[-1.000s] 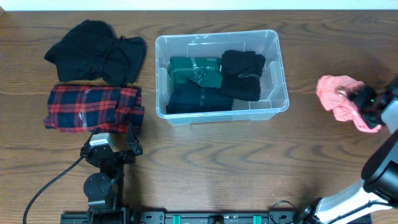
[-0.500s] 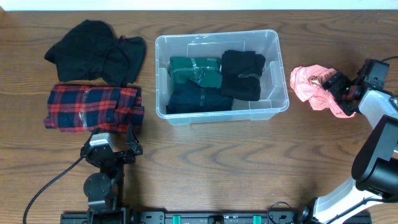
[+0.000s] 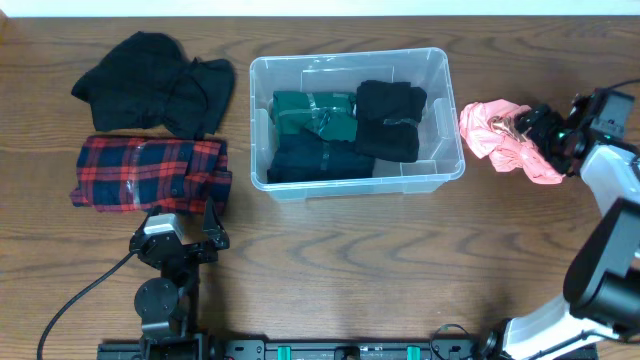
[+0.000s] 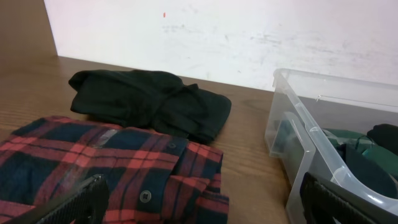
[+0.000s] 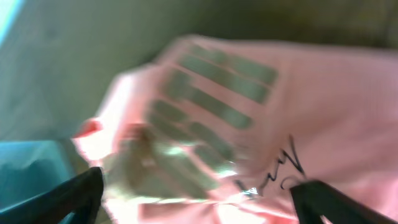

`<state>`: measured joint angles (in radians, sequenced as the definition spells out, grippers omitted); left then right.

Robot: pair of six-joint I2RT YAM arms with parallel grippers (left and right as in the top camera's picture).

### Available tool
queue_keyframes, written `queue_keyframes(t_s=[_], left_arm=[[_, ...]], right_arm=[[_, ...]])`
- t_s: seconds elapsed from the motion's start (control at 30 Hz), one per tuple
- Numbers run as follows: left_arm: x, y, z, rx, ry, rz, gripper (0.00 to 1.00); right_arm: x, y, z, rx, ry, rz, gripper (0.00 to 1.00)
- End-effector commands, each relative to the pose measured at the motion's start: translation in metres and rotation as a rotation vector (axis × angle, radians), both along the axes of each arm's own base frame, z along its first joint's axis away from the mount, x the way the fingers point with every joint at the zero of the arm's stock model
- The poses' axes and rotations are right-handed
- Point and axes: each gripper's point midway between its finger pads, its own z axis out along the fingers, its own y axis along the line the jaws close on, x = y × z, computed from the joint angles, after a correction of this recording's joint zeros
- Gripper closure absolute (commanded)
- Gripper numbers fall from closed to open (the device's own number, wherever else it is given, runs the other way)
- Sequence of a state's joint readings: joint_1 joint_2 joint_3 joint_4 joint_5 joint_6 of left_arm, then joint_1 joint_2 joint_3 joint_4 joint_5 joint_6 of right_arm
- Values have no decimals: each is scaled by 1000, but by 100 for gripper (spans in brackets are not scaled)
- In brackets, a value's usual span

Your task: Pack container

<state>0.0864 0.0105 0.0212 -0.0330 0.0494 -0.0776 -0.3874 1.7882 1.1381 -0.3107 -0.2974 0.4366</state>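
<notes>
1. Right end effector (image 3: 538, 127) has moved the pink garment (image 3: 495, 135) leftward, to just beside the container (image 3: 345, 56).
2. Right end effector: closing on the pink garment.
3. Left end effector (image 3: 182, 220): fingers apart, empty.
4. Position of the container: centre of the counter (image 3: 350, 265).

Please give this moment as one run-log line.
right gripper: closing on pink garment beside container | left gripper: open, by plaid shirt
</notes>
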Motion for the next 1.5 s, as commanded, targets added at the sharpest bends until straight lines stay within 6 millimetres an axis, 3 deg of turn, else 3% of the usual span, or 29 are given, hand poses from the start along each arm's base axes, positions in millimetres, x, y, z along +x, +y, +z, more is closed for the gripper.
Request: queue_keyframes(t_s=[0.0,0.1,0.13,0.37,0.53,0.7,0.87,1.07,1.27,1.47], left_arm=[[-1,3,-16,3,47,13,2],[-1,3,-16,3,47,13,2],[-1,3,-16,3,47,13,2],[-1,3,-16,3,47,13,2],[-1,3,-16,3,47,13,2],[-1,3,-16,3,47,13,2],[-1,3,-16,3,47,13,2],[-1,3,-16,3,47,13,2],[-1,3,-16,3,47,13,2],[-1,3,-16,3,47,13,2]], right_arm=[[11,2,53,-117,-120,100,40],[9,-4,54,-171,-108,106,89],[7,-10,51,-200,-92,90,99],[-2,-65,31,-470,44,-29,99],[7,-74,7,-522,66,28,99],[-2,-71,-31,-457,150,26,99],[-21,-62,-49,-376,239,-1,99],[-42,-37,-63,-254,322,64,99],[-53,-5,-68,-96,341,140,99],[-54,42,-60,154,288,228,99]])
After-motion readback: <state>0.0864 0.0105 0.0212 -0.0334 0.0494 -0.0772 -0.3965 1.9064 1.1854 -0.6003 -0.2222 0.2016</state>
